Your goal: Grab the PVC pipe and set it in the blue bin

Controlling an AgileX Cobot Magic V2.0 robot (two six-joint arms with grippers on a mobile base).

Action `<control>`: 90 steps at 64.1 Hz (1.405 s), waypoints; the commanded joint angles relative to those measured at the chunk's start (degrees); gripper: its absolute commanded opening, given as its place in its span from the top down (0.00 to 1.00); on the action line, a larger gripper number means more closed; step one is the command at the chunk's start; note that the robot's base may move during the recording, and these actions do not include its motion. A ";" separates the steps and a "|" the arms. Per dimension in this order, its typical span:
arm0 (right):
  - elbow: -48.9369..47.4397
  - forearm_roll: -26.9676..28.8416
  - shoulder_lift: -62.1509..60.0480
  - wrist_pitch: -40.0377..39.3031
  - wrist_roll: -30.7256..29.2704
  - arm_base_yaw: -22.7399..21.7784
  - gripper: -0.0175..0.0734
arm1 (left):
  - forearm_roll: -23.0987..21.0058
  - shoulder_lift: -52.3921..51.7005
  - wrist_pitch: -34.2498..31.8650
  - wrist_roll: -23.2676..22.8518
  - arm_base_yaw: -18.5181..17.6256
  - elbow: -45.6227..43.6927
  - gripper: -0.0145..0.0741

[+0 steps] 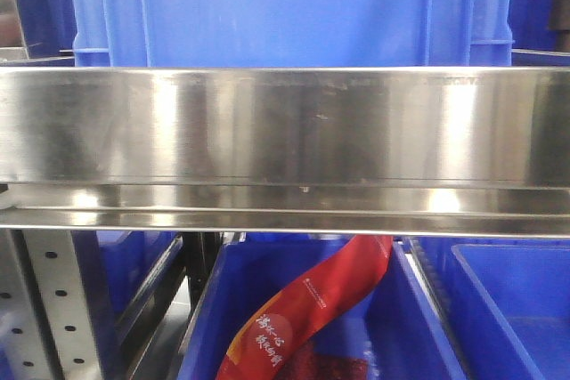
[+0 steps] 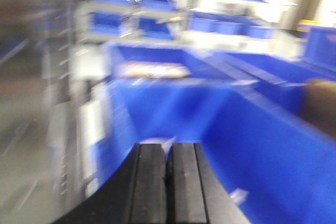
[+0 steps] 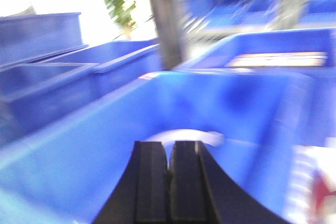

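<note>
Right wrist view: right gripper (image 3: 169, 174) pressed together, white PVC pipe (image 3: 184, 136) at its twelve o'clock inside blue bin (image 3: 79, 156); left gripper (image 2: 167, 179) pressed together too

Each hand, left hand (image 2: 167, 182) and right hand (image 3: 169, 182), has two flat black rectangular fingers on a black base flaring outward below.

Both wrist views are blurred; the PVC pipe (image 3: 184, 136) shows only partly behind the right gripper (image 3: 169, 169).
</note>
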 commanded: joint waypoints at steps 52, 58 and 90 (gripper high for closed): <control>30.31 0.59 -38.29 -3.62 -0.08 -4.21 0.99 | 6.69 -42.26 -0.49 -0.81 11.82 31.53 0.96; 30.31 0.59 -38.43 -3.62 -0.08 -4.21 0.99 | 6.69 -42.34 -0.49 -0.81 11.82 31.53 0.96; 30.31 0.59 -38.44 -3.35 -0.08 -4.21 0.99 | 6.69 -42.34 -0.49 -0.81 11.82 31.53 0.96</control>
